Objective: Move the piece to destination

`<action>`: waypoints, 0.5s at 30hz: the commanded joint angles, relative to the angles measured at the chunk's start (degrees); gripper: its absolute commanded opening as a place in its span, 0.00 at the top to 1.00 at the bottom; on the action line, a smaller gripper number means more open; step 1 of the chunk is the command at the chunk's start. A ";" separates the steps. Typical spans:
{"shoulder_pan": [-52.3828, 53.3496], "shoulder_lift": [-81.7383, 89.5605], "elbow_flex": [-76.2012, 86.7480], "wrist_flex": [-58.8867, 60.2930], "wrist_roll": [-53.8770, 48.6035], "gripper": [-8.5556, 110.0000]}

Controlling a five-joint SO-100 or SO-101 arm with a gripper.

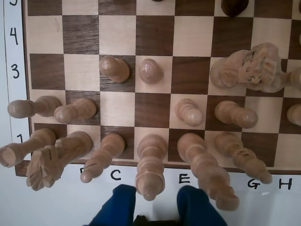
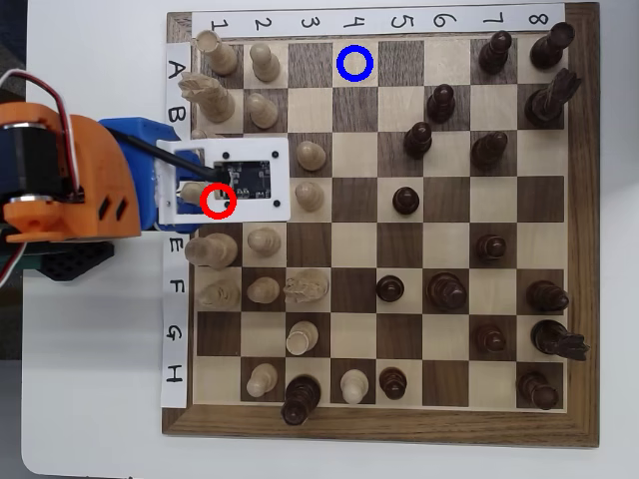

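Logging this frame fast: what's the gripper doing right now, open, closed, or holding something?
Gripper: open, holding nothing; its blue fingers straddle the tip of a pale piece at the board's edge.

From my remote seat, I see a white table [image 2: 90, 379] filling the overhead view, its rounded corner at lower left giving way to a thin strip of dark floor [image 2: 8, 299] along the left edge. Light falls soft and even, with only faint shadows. In the wrist view, the same white surface [image 1: 56, 207] runs beneath the frame's lower edge.
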 commanded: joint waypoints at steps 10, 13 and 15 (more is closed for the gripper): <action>-4.22 -0.97 3.69 0.35 7.12 0.77; -4.39 -2.02 4.39 0.35 7.12 0.77; -4.22 -2.90 4.48 0.35 7.03 0.76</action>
